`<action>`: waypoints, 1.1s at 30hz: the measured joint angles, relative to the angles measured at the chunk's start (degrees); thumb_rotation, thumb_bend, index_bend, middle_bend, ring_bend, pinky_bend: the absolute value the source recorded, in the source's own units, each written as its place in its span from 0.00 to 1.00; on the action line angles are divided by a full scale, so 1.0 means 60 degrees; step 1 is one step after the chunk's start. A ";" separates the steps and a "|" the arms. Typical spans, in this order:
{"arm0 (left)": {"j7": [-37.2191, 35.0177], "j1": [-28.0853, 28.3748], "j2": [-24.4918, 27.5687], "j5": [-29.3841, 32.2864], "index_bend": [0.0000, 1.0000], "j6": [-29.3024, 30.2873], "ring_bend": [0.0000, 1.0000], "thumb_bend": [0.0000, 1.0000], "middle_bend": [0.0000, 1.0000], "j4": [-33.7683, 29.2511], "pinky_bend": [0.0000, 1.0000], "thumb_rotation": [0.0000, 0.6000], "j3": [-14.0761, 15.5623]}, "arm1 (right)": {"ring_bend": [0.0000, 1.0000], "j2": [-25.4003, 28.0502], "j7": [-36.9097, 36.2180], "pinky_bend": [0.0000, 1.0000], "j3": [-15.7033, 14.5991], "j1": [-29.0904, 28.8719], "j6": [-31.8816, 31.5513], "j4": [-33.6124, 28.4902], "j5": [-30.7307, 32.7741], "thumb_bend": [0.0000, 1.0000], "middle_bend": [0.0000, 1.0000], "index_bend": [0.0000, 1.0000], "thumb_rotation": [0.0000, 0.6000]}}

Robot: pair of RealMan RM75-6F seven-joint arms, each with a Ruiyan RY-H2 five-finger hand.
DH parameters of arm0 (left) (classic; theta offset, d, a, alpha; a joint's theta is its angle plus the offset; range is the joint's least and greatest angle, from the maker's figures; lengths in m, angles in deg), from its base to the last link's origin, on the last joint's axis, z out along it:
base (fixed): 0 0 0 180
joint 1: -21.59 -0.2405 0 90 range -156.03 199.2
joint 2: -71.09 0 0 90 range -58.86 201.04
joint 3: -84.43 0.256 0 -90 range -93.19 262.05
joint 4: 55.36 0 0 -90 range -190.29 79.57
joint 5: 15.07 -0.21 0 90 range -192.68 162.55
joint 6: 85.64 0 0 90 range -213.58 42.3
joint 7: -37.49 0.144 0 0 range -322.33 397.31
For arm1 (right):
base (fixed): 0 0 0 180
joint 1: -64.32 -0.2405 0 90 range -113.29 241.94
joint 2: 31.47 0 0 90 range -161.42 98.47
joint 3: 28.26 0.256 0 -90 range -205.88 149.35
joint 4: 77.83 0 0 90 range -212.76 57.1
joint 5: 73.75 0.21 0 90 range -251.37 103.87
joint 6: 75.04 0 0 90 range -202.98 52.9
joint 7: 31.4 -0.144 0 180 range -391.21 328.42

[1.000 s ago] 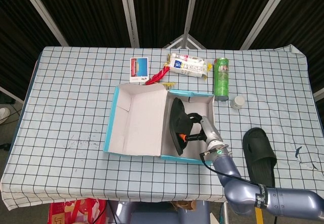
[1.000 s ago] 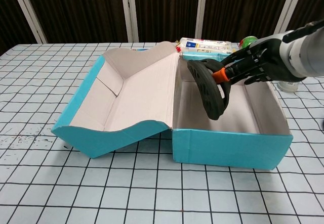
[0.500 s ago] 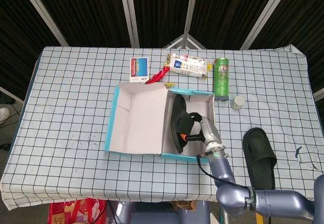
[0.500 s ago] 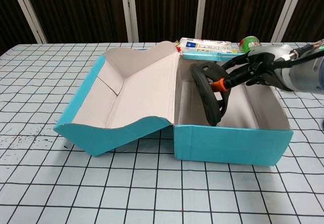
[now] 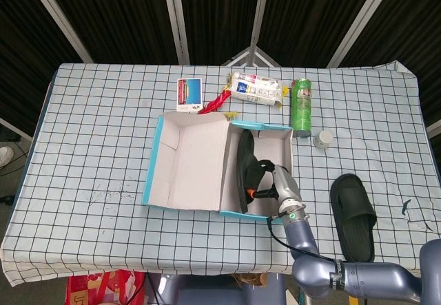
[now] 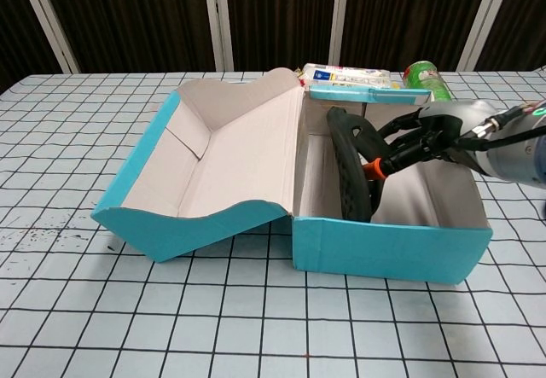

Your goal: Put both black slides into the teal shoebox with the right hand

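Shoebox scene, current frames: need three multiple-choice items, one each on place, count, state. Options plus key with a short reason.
1. Where is the second black slide?
A. on the table right of the teal shoebox
B. inside the lid
C. beside the red card

2. How many slides are in the teal shoebox?
A. none
B. one
C. two

3. The slide in the box is:
A. lying flat
B. standing on edge, held by the right hand
C. hanging outside the box

Key: 1 A, head view shows it on the cloth; 2 B, only one inside; 3 B, fingers grip it upright.
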 measured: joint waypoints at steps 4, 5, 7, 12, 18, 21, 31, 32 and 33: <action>-0.0038 -0.0008 0.0012 0.0027 0.10 -0.0001 0.00 0.37 0.05 0.0001 0.09 1.00 -0.0015 | 0.21 -0.0168 0.0254 0.00 -0.0196 0.0029 -0.0275 0.0126 -0.0385 0.50 0.50 0.59 1.00; -0.0036 -0.0008 0.0011 0.0026 0.10 -0.0002 0.00 0.37 0.05 -0.0001 0.09 1.00 -0.0014 | 0.21 -0.0226 0.0326 0.00 -0.0248 0.0033 -0.0367 0.0156 -0.0497 0.50 0.50 0.59 1.00; -0.0035 -0.0010 0.0012 0.0013 0.10 0.0006 0.00 0.37 0.05 -0.0007 0.09 1.00 -0.0012 | 0.21 -0.0403 0.0491 0.00 -0.0359 0.0049 -0.0583 0.0226 -0.0751 0.50 0.50 0.59 1.00; -0.0064 -0.0027 0.0018 0.0020 0.10 0.0030 0.00 0.37 0.05 -0.0014 0.09 1.00 -0.0018 | 0.21 -0.0729 0.0882 0.00 -0.0539 0.0068 -0.0911 0.0396 -0.1137 0.50 0.50 0.59 1.00; -0.0142 -0.0045 0.0044 0.0043 0.10 0.0033 0.00 0.37 0.05 -0.0008 0.09 1.00 -0.0031 | 0.21 -0.1127 0.1505 0.00 -0.0738 0.0092 -0.1252 0.0614 -0.1508 0.50 0.51 0.59 1.00; -0.0171 -0.0050 0.0055 0.0043 0.10 0.0031 0.00 0.37 0.05 -0.0004 0.09 1.00 -0.0032 | 0.21 -0.1277 0.1646 0.00 -0.0733 0.0166 -0.1261 0.0672 -0.1520 0.50 0.51 0.59 1.00; -0.0258 -0.0085 0.0072 0.0068 0.10 0.0073 0.00 0.37 0.05 0.0017 0.09 1.00 -0.0055 | 0.21 -0.1585 0.2036 0.00 -0.0660 0.0355 -0.1052 0.0831 -0.1433 0.50 0.51 0.59 1.00; -0.0258 -0.0085 0.0072 0.0071 0.10 0.0067 0.00 0.37 0.05 0.0017 0.09 1.00 -0.0055 | 0.21 -0.1604 0.2064 0.00 -0.0654 0.0367 -0.1033 0.0848 -0.1435 0.50 0.51 0.59 1.00; -0.0256 -0.0084 0.0072 0.0073 0.10 0.0063 0.00 0.37 0.04 0.0017 0.09 1.00 -0.0055 | 0.21 -0.1622 0.2092 0.00 -0.0648 0.0379 -0.1014 0.0862 -0.1440 0.50 0.51 0.59 1.00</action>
